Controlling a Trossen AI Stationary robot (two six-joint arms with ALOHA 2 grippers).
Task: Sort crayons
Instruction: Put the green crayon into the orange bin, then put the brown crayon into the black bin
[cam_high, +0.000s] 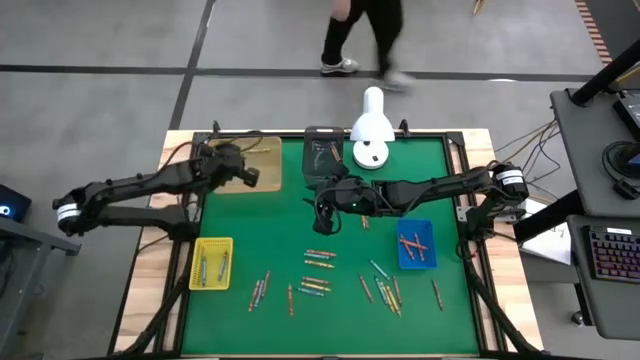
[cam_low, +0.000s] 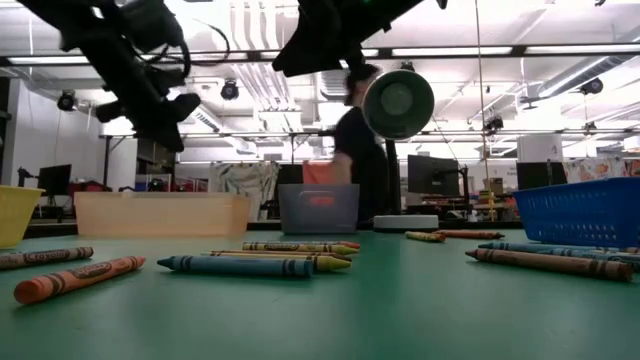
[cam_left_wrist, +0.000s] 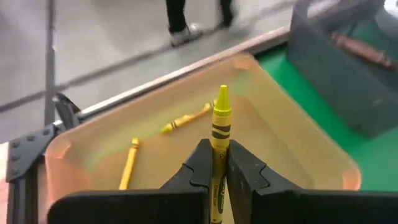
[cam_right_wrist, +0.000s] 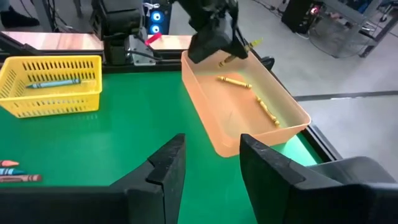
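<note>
Clamped between the closed fingers of the left gripper (cam_left_wrist: 219, 171) was a yellow crayon (cam_left_wrist: 220, 124), its long axis running straight out past the fingertips with the pointed end leading. It was held above the peach tray (cam_left_wrist: 298, 134) at the far left corner of the table, so that the tray's open floor lay directly beneath the tip and a release would be judged to drop it inside. Two yellow crayons (cam_left_wrist: 186, 118) were already seen lying on that tray's floor in the left wrist view; a third was suggested in the right wrist view, though the count could not be made certain.

Further out, the right gripper (cam_right_wrist: 211, 165) was seen with its fingers parted and nothing between them, hanging over the green mat near the table's middle and facing the peach tray. Of the two arms, the left was plainly the nearer to that tray.

Four trays were counted from above: the peach tray, a grey tray (cam_high: 322, 152), a yellow basket (cam_high: 211, 262) holding two crayons, and a blue basket (cam_high: 416, 246) holding a few orange ones. Roughly two dozen loose crayons (cam_high: 318, 284) were scattered across the near half of the mat, unsorted.
</note>
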